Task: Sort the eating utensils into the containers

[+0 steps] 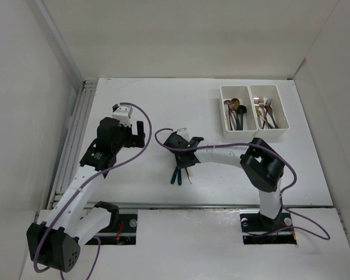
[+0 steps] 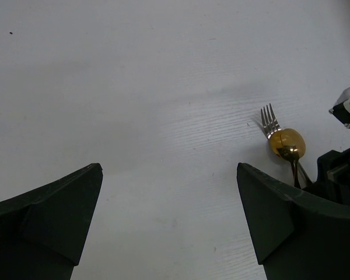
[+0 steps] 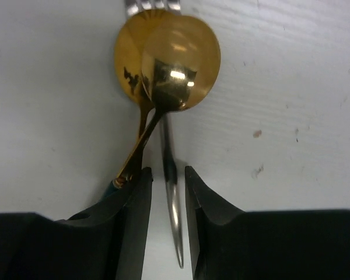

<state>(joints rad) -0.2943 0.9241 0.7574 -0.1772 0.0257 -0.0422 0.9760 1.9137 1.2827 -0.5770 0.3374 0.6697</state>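
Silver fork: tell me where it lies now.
Top view: the silver fork lies mid-table, left of the white tray, beneath two gold spoons; its handle runs between the fingers of the right gripper.

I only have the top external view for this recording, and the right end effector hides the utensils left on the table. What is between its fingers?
Observer: The right wrist view shows the handle of a silver fork running between the fingers of the right end effector.
Operator: Is it clamped?
Observer: Not yet. Bare table shows on both sides of the handle.
Operator: Is anything else in the way?
Observer: Two gold spoons lie with their bowls overlapping on top of the fork. One dark green handle runs outside the gap, beside a finger.
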